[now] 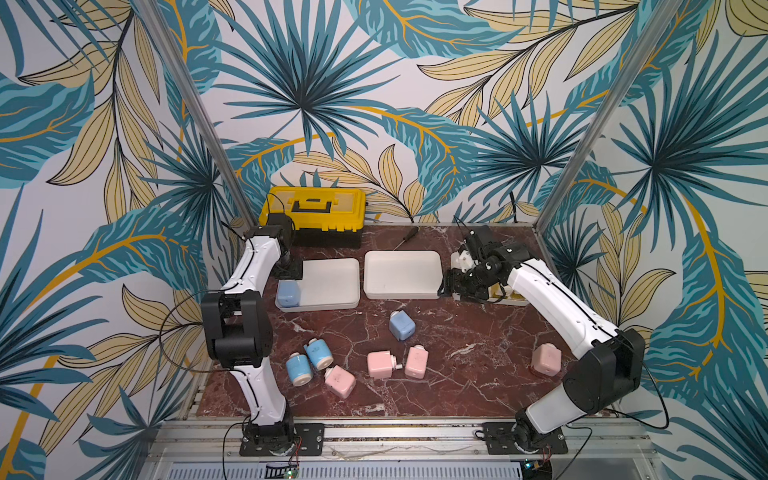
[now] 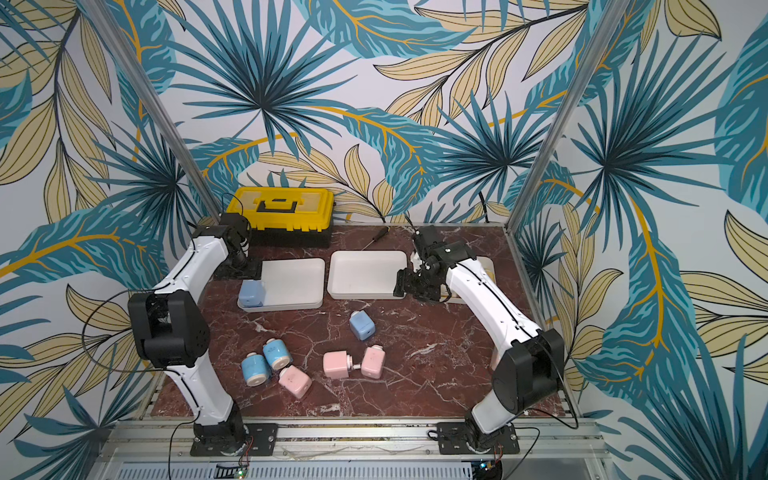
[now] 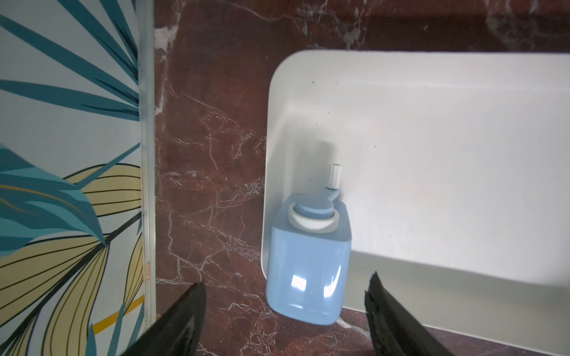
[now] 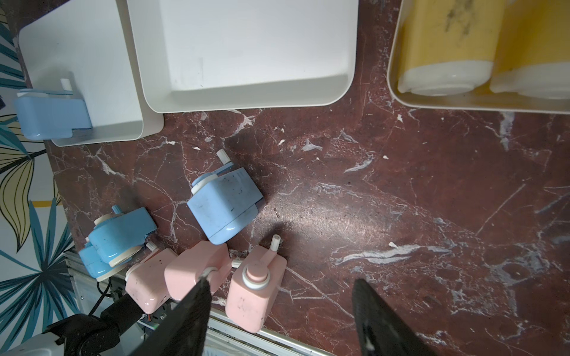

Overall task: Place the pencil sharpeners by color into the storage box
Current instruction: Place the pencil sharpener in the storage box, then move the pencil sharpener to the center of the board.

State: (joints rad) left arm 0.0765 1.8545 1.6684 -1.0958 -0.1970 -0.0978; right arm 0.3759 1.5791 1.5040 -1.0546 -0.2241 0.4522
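While its jaws stand apart with nothing between them, the left gripper (image 3: 285, 311) hangs just beside a blue sharpener (image 3: 308, 262) leaning on the rim of the left white tray (image 3: 447, 154). At lower frame in the right wrist view, the right gripper (image 4: 280, 311) is spread wide and empty. Loose blue sharpeners (image 1: 402, 326) and pink sharpeners (image 1: 380, 364) lie mid-frame on the marble table (image 1: 469, 353); yellow sharpeners (image 4: 447, 46) fill the right tray (image 4: 393, 77).

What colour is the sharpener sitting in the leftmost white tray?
Pastel blue, with a white collar and crank knob. The sharpener in the tray shows best in the left wrist view.
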